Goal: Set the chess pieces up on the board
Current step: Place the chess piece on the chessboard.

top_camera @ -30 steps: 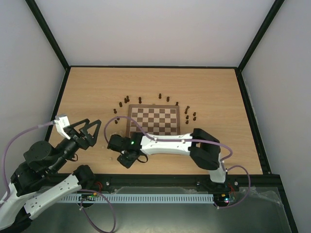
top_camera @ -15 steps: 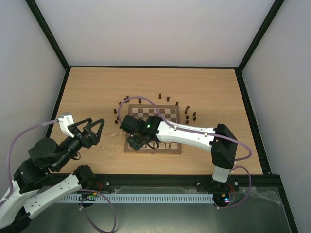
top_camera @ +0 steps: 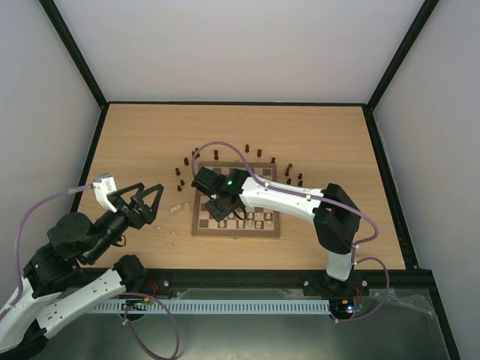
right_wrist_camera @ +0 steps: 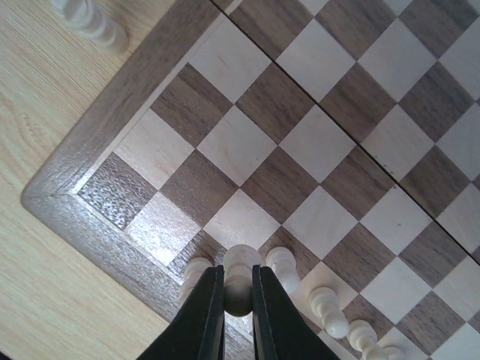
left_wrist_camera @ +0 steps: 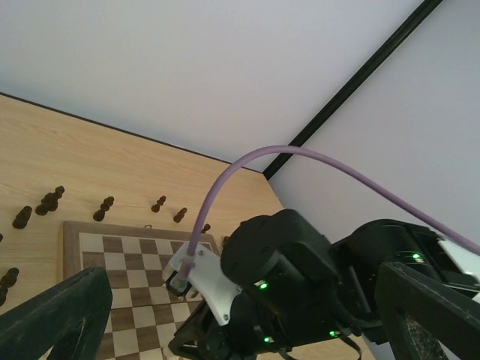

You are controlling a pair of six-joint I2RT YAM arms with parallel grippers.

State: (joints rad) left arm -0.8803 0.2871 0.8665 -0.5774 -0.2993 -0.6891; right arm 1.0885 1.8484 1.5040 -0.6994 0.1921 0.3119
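Observation:
In the right wrist view my right gripper (right_wrist_camera: 238, 300) is shut on a pale cream chess piece (right_wrist_camera: 240, 264). It holds the piece just above the near left corner squares of the board (right_wrist_camera: 112, 97). Other pale pieces (right_wrist_camera: 283, 264) stand close on both sides of it. From above, the right gripper (top_camera: 219, 208) hangs over the left part of the board (top_camera: 240, 234). Dark pieces (top_camera: 216, 154) stand on the table round the board's far edge. My left gripper (top_camera: 148, 199) is open and empty, raised left of the board.
A few pale pieces (top_camera: 176, 208) lie on the table left of the board, one showing in the right wrist view (right_wrist_camera: 90, 21). In the left wrist view the right arm's wrist (left_wrist_camera: 292, 277) fills the space between my open fingers (left_wrist_camera: 60, 315). Black frame posts edge the table.
The right gripper, shut on a pale piece, has moved from the table by the board's near left corner onto the board's left squares. The left gripper has shifted slightly.

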